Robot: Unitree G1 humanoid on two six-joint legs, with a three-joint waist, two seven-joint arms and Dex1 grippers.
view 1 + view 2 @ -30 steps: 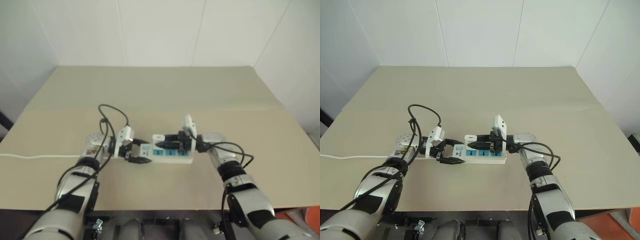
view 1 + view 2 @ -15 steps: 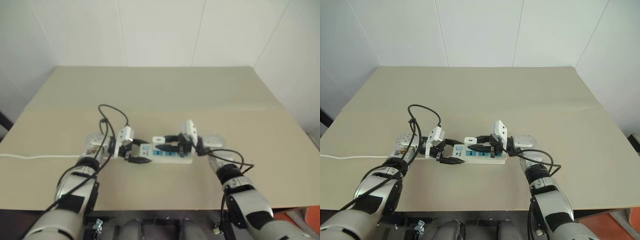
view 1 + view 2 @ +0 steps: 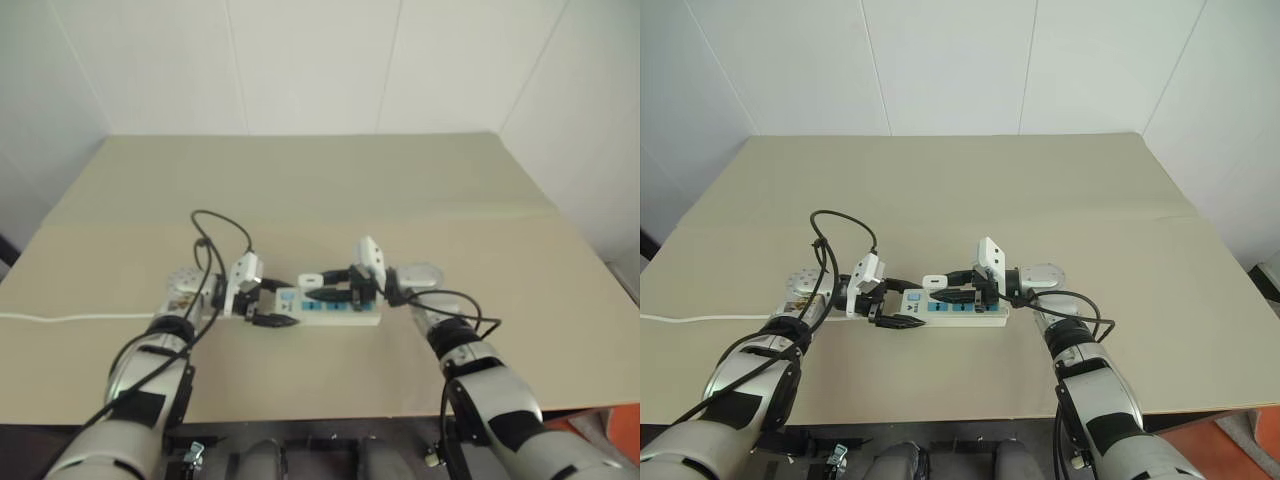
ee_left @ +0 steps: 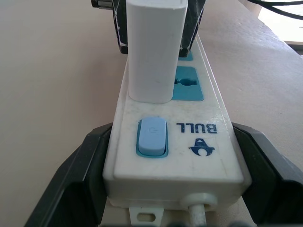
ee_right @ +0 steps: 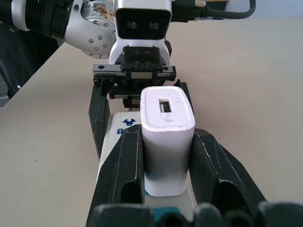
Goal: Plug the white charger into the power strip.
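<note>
The insertion step looked to be in hand: the small white boxy plastic charger (image 5: pixel 167 142) stood upright on the long white power strip with blue socket faces (image 4: pixel 176 146), at the socket next to the blue switch, on the beige tabletop (image 3: pixel 330 180). The right gripper (image 5: pixel 166 165) had its black fingers clamped on the charger's sides, and the left gripper (image 4: pixel 173 165) had its fingers clamped on the strip's switch end. The charger's body hid its prongs and that socket, so I could not tell whether it was fully seated; next it probably needed a straight downward press, then release.
</note>
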